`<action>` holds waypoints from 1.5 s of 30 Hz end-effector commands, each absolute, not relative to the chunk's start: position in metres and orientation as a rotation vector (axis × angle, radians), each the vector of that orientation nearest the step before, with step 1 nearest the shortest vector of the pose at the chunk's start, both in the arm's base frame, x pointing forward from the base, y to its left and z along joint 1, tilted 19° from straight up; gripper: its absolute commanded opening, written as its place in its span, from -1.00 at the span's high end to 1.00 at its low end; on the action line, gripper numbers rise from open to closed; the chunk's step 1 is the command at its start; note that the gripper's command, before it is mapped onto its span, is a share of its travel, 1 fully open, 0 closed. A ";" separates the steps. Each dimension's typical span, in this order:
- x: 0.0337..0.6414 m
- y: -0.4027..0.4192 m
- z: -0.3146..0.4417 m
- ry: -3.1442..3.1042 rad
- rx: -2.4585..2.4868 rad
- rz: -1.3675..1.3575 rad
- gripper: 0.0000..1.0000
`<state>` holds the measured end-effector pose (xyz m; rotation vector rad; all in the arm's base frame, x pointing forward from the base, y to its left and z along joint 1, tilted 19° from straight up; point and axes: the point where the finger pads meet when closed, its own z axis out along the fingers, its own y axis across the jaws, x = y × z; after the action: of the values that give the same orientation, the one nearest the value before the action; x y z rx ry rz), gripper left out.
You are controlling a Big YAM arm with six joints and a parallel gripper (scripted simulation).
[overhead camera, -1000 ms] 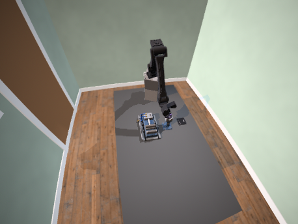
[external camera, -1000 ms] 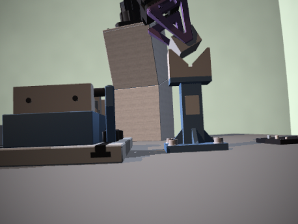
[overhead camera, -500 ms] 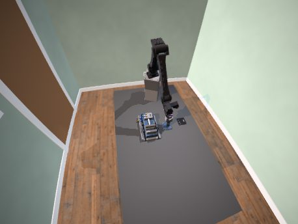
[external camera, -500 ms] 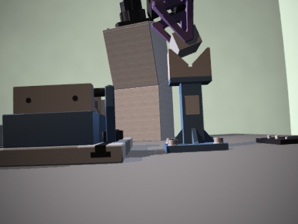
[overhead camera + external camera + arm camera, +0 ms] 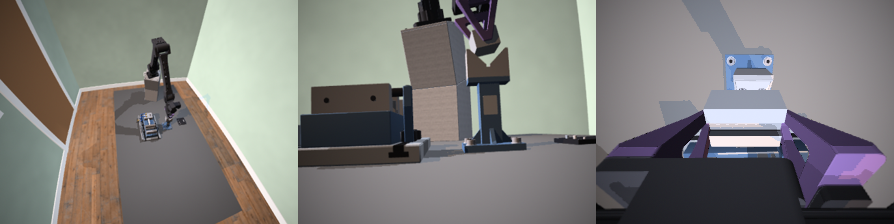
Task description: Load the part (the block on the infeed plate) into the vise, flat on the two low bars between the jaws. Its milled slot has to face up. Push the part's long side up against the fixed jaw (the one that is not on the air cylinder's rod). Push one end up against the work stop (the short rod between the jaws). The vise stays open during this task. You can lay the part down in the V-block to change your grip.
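The block (image 5: 485, 42) (image 5: 745, 107) was off the infeed plate (image 5: 181, 121) (image 5: 574, 140) and up in the air, the purple-fingered gripper (image 5: 490, 37) (image 5: 745, 112) clamped on it! It hung tilted just above the V-block (image 5: 167, 126) (image 5: 488, 70) (image 5: 753, 80), near the notch; whether an edge touched, the exterior view could not settle. So the pick was done, and a lay-down to change grip looked likely next.

Everything at the vise (image 5: 149, 127) (image 5: 350, 128) was left to do: block flat on the two low bars, long side against the fixed jaw, one end at the work stop. And the slot? No telling which way it faced. Over by the wall stood the arm's pedestal (image 5: 151, 89) (image 5: 433, 58), clear of the route. The V-block's raised sides and the vise's upright parts were the likely snags.
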<state>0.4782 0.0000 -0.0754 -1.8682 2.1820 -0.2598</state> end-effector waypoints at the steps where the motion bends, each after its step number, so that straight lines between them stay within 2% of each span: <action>1: 0.496 0.008 -0.053 2.169 -1.841 -0.313 1.00; 45: 0.491 0.009 -0.064 2.299 -1.896 -0.485 1.00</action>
<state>0.4793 0.0003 -0.0722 -1.9026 2.3170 -0.4710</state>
